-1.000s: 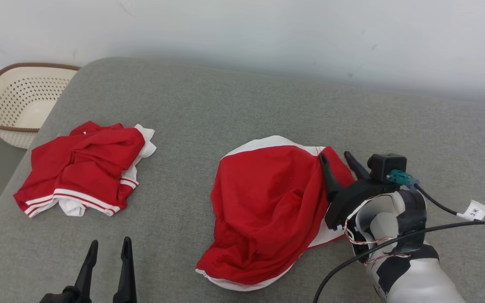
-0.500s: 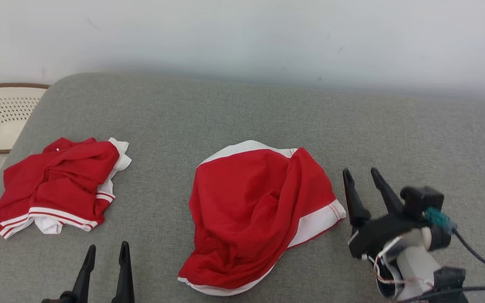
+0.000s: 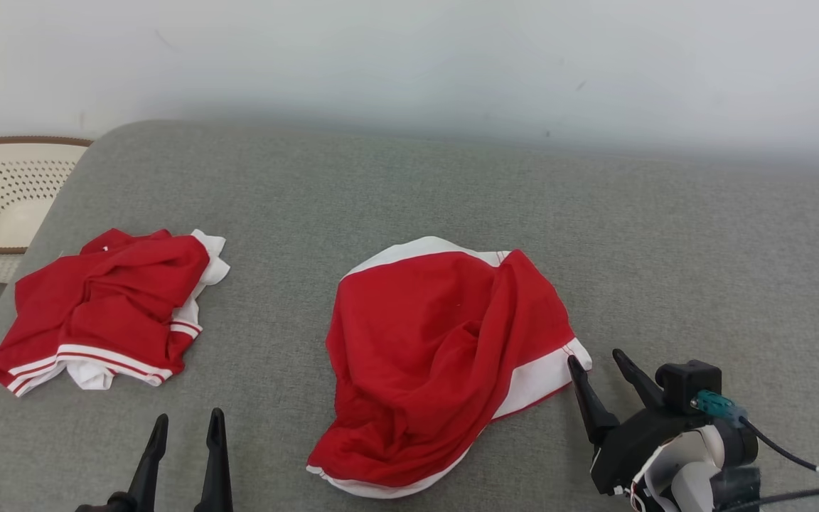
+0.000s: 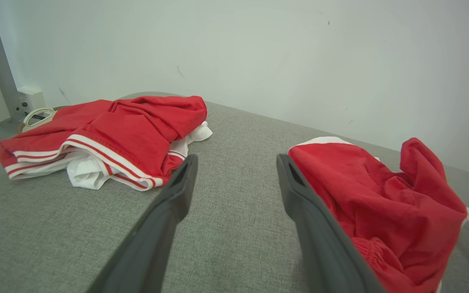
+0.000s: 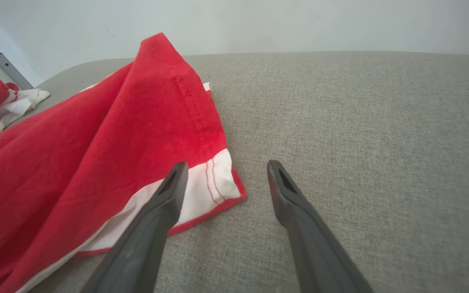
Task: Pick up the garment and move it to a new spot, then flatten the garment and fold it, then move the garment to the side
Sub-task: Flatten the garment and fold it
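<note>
Right gripper (image 3: 594, 357): lower right of frame, jaws spread, empty, just beside the white hem corner. Garment (image 3: 445, 355): centre, rumpled on tabletop (image 3: 665, 235). Left gripper (image 3: 189, 416): lower left, spread, empty. Advice: pinch hem low, draw outward gently; anchor the opposite edge.

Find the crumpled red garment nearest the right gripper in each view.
Head view: garment in the centre.
Left wrist view: garment at right.
Right wrist view: garment at left.
Shared landmark: striped garment, farther left in all three.
</note>
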